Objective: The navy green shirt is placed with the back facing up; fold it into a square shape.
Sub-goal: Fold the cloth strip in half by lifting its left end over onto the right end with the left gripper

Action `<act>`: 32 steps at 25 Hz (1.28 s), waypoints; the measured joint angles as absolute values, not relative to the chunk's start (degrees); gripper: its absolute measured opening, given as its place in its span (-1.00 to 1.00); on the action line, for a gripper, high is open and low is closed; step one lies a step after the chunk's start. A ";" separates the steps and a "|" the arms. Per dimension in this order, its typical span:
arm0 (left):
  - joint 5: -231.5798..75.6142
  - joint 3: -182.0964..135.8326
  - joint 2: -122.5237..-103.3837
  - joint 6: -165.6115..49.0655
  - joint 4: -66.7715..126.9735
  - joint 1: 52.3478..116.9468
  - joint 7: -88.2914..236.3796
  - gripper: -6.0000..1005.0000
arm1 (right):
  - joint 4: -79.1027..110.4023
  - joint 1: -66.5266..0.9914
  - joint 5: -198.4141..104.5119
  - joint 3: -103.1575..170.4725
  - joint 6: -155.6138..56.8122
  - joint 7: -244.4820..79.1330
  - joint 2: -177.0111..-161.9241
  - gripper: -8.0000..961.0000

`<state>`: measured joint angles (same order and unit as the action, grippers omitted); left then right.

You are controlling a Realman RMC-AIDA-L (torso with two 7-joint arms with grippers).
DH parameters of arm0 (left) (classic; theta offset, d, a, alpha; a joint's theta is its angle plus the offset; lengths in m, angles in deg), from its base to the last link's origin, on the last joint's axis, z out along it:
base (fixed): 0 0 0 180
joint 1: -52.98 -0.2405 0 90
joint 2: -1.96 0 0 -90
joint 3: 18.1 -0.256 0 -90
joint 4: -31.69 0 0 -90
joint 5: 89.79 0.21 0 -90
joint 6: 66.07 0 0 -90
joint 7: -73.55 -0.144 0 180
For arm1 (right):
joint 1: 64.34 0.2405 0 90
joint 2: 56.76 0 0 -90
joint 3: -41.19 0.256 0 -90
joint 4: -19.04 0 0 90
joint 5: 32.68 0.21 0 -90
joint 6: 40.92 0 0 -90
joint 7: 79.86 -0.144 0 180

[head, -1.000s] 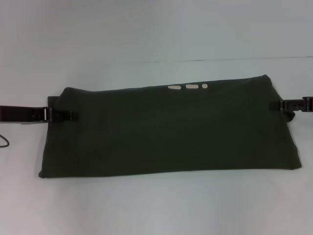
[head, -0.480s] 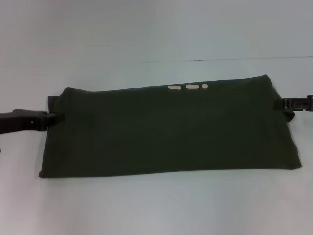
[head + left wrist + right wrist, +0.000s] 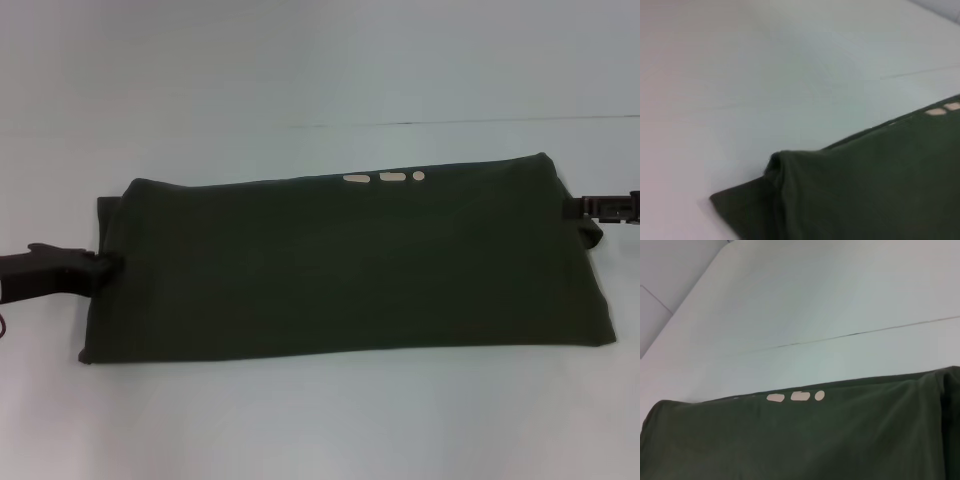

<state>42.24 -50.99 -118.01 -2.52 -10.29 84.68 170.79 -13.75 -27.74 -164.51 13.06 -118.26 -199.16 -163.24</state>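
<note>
**Inspector:** Olive-green cotton, dark and plain: the navy green shirt [image 3: 345, 265] lies flat on the pale white worktop [image 3: 320, 420], folded into a wide band running from the robot's left to its right. Far edge sits higher toward the right; near edge is almost straight.

**Clerk:** Any print showing?

**Inspector:** Three small cream marks [image 3: 385, 178] along the far fold, near the middle. The right wrist view shows them [image 3: 796, 396] at the same edge, with a thin dark seam line [image 3: 860, 333] crossing the worktop beyond.

**Clerk:** Left arm?

**Inspector:** The left gripper [image 3: 98, 268] is low at the shirt's left end, its black tip touching the cloth edge, roughly midway between far and near edges. Whether its fingers are clenched or released, I cannot tell; the tip merges with the dark fabric. The left wrist view shows the shirt's bunched left end and part of its far edge, with cream marks, resting on the worktop.

**Clerk:** Right arm?

**Inspector:** The right gripper [image 3: 583, 207] reaches in at the shirt's right end, toward the far corner, its tip above the cloth. A small flap of fabric [image 3: 594, 234] pokes out just beside it. State of those fingers: cannot tell either.
</note>
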 joint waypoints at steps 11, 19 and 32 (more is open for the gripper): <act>42.31 -53.28 -118.44 -7.67 -9.63 84.44 170.47 -0.84 | -13.74 -27.55 -164.52 12.93 -118.26 -199.25 -163.54 0.93; 42.88 -55.54 -118.22 -8.04 -8.26 84.66 171.13 -0.84 | -13.74 -27.61 -164.52 12.98 -118.26 -199.28 -163.54 0.93; 45.40 -55.63 -118.76 -8.97 -8.44 84.97 172.07 -0.84 | -13.74 -27.54 -164.52 12.98 -118.26 -199.39 -163.52 0.93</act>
<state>45.40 -55.63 -118.76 -8.97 -8.44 84.97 172.07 -13.74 -27.54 -164.52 12.98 -118.26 -199.39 -163.52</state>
